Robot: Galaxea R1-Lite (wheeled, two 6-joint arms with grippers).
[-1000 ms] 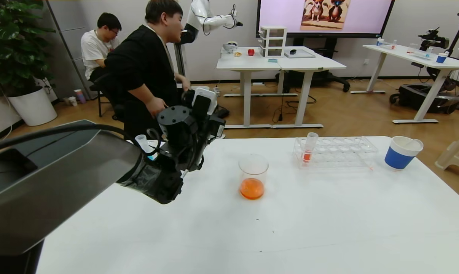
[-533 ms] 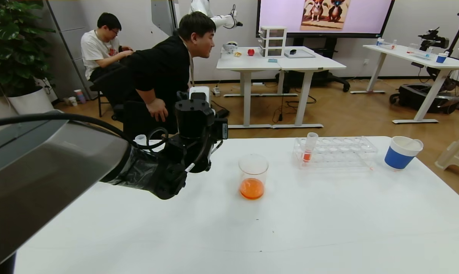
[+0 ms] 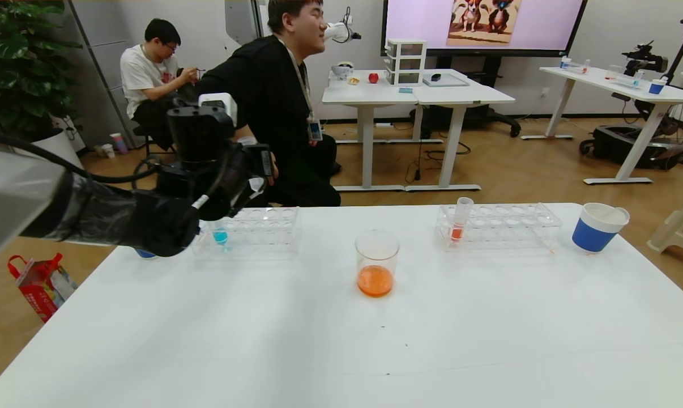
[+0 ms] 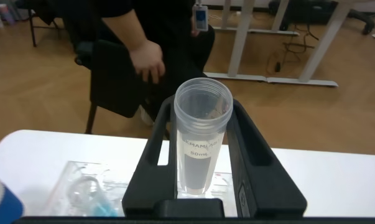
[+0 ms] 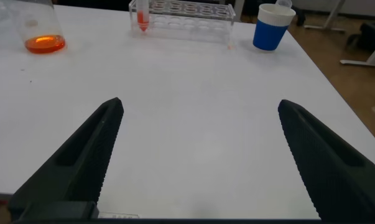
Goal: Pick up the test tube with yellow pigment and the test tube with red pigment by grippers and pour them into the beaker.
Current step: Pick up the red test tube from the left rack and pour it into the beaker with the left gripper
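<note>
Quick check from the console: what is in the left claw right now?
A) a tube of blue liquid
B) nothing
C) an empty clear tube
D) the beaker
C: in the left wrist view the left claw is shut on an empty clear tube, while the beaker stands on the table with orange liquid in it.

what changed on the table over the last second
The left gripper, shut on an empty clear tube, swung away from the beaker toward the robot's left and now hangs over the left rack. The beaker with orange liquid, the right rack with its red tube and the blue cup stayed put.
</note>
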